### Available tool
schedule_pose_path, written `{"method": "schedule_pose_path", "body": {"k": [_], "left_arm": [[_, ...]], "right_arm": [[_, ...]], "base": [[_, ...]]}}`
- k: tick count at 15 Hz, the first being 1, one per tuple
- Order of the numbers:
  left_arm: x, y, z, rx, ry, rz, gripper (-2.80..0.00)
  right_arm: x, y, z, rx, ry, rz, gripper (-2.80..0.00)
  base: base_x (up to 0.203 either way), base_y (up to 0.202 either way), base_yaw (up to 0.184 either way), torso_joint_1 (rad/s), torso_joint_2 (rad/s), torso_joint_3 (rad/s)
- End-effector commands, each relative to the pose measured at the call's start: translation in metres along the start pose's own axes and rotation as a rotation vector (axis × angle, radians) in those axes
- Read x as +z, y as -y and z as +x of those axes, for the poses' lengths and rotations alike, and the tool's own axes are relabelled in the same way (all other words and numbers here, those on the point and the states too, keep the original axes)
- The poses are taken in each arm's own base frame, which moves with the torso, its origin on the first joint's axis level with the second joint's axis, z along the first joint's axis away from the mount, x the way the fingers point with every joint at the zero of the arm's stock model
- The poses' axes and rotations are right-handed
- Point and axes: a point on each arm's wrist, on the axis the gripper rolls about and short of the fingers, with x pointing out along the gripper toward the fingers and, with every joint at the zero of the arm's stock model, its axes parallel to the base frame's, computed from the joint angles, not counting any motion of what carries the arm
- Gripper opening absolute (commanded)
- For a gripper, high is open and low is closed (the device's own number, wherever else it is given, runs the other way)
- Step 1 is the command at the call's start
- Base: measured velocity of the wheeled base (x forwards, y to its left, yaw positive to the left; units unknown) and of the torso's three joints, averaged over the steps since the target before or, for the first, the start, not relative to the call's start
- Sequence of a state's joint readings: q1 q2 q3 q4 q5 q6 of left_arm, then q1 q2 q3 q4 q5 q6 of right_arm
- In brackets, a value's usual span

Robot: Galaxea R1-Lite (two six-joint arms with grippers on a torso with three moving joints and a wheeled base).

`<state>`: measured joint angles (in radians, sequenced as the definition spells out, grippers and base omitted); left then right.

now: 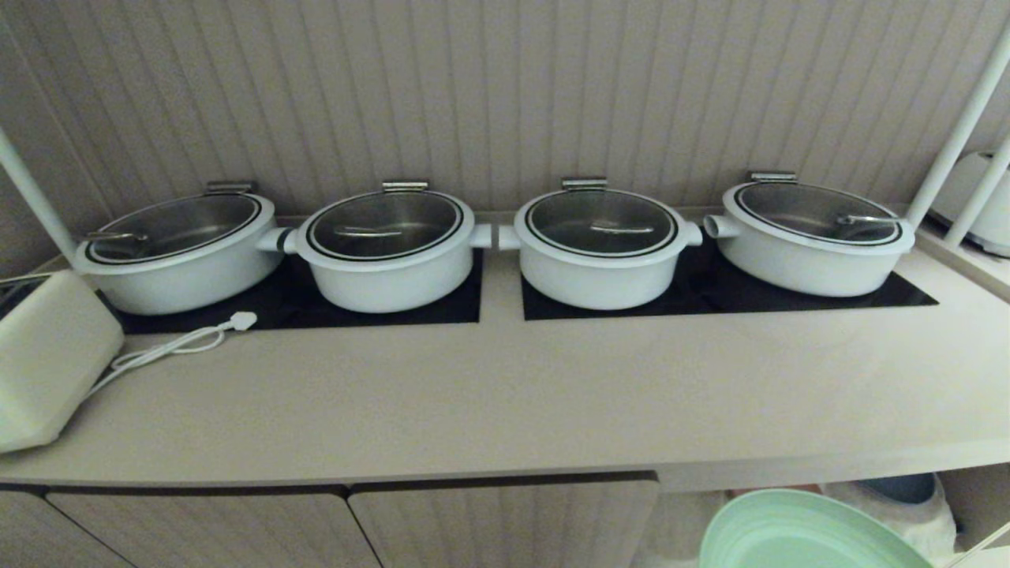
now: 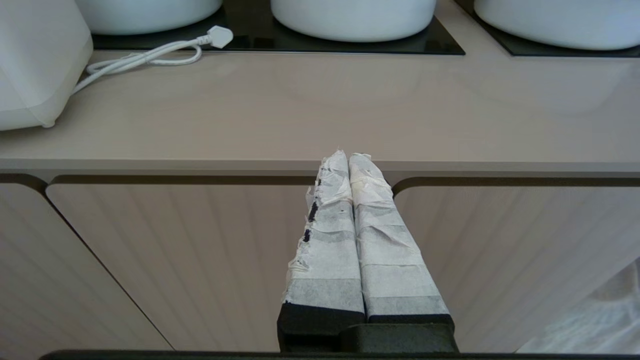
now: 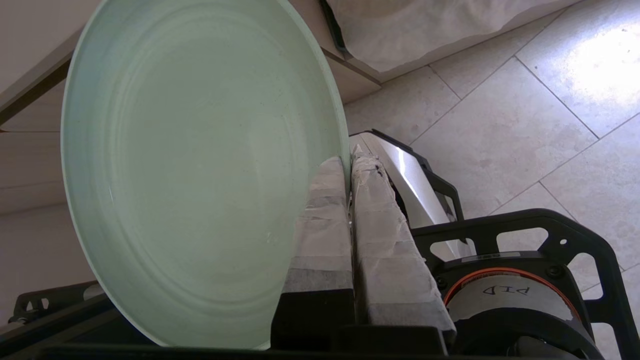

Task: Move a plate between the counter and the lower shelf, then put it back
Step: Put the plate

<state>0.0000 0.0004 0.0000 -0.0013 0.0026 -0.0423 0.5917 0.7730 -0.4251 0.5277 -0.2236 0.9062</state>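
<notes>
**Plate pinched by its rim, below the worktop edge**

The mint-green plate [image 3: 200,165] is held at its rim by the right end effector [image 3: 348,165], whose taped fingers [image 3: 322,220] are pressed tight together on the thin edge. In the head view the plate [image 1: 797,532] shows only as an arc at the bottom right, below the front edge of the worktop [image 1: 505,394] and in front of the opening of the lower shelf [image 1: 974,493]. It rests on nothing.

The grip is a narrow pinch at one point of the rim, so I judge the plate could swing or slip out if the arm jolts. Lifted from here, its far edge could also catch the underside of the worktop's thick front.

The right wrist view alone shows the grip itself, with tiled floor [image 3: 525,110] beneath. The head view alone shows the four lidded pots [image 1: 600,244] and where free space lies. The left wrist view shows the left end effector [image 2: 348,156] closed and empty, parked before the cupboard doors [image 2: 200,260].
</notes>
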Motion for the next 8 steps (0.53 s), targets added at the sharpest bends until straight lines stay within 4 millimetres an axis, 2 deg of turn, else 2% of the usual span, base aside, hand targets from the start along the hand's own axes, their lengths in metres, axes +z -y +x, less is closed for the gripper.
{"method": "schedule_pose_path", "body": {"k": [1,8], "left_arm": [[0.0000,0.0000,0.0000,0.000,0.001,-0.001,-2.80],[0.0000,0.0000,0.0000,0.000,0.001,-0.001,-2.80]], "right_arm": [[0.0000,0.0000,0.0002,-0.004,0.000,0.005,-2.80],[0.0048,-0.0074,0.0036,0.009,0.009,0.011,-2.80]], "base": [[0.000,0.000,0.000,0.000,0.00,0.000],[0.000,0.000,0.000,0.000,0.00,0.000]]}}
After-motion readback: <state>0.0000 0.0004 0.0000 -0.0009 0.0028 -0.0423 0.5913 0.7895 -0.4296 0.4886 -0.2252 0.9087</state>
